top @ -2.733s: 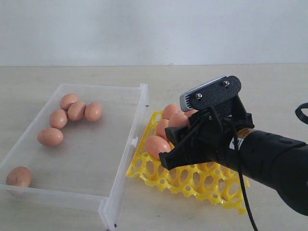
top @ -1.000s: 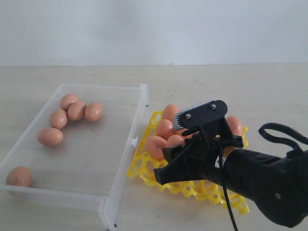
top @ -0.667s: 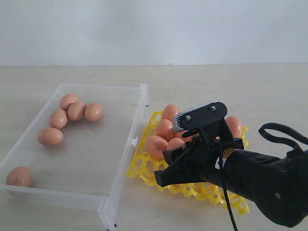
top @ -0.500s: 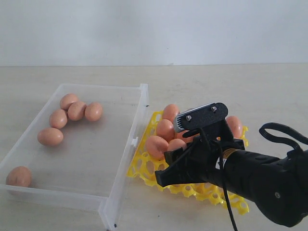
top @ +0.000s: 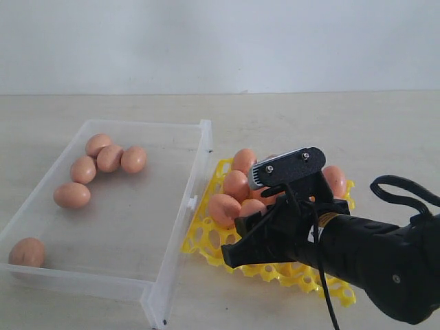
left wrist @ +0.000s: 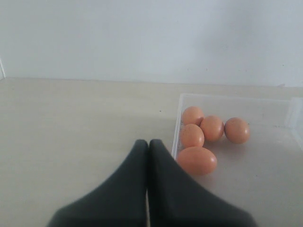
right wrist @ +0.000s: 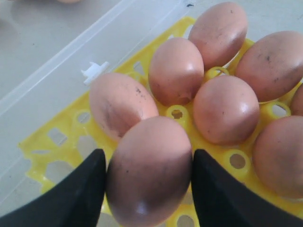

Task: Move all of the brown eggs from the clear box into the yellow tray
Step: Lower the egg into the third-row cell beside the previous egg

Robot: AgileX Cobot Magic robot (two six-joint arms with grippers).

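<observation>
Plain white wall across the back, evenly lit. Pale beige table with faint streaky grain fills the rest. Wall and tabletop meet in one straight level line. Light is soft and diffuse, shadows on the tabletop weak and blurred. Left wrist view shows the same wall and table.

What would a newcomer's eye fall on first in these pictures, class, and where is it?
The black right gripper, low over the yellow tray on the right, clasps a brown egg beside the eggs already seated there. On the left, six more eggs lie loose in the clear box.
</observation>
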